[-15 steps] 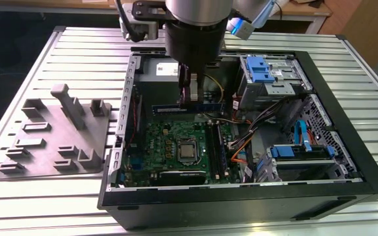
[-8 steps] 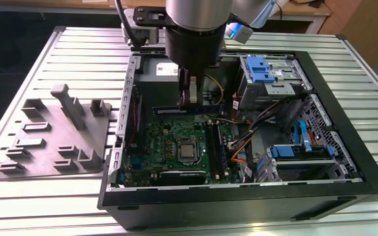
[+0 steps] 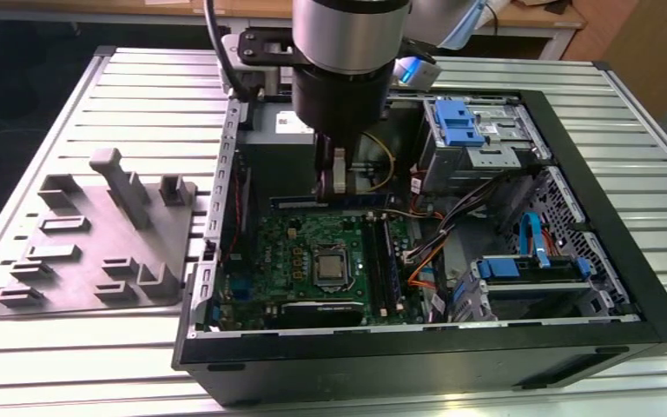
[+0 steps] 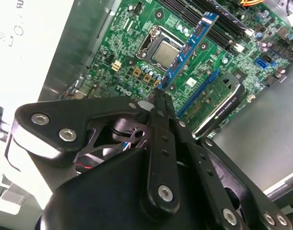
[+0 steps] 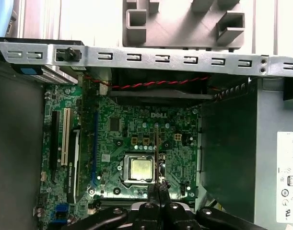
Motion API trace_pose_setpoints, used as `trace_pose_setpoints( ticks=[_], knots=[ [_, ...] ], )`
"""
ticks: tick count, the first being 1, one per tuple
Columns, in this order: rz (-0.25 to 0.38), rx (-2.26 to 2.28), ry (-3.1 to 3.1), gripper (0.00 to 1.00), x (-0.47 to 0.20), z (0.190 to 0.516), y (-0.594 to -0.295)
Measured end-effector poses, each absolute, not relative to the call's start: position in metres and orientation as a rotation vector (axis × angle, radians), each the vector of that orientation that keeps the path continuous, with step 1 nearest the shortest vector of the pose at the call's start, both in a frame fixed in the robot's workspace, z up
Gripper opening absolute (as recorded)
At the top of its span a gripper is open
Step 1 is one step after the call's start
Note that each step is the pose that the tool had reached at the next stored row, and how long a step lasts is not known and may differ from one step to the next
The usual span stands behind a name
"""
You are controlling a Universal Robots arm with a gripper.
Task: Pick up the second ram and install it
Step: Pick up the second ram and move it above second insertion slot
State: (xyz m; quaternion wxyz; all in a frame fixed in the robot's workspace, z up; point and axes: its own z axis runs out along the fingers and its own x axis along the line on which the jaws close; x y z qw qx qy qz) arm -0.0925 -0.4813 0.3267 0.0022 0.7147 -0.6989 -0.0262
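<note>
Ribbed metal table point(image 3: 136, 95), black case point(image 3: 426, 360) — gripper point(image 4: 160, 97) pinches slim flat second ram point(image 4: 187, 48).

bright even light; glare on the white label point(image 4: 26, 43); case interior point(image 5: 228, 158) shadowed.

Near end of the second ram point(image 4: 188, 49) hidden inside the claw point(image 4: 160, 99).
</note>
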Motion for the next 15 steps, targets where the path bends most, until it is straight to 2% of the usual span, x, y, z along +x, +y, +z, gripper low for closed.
trace_pose_setpoints(
  ticks=[15],
  knots=[
    [-0.082,2.242,-2.193,0.11,-0.093,0.31,-0.482]
  ],
)
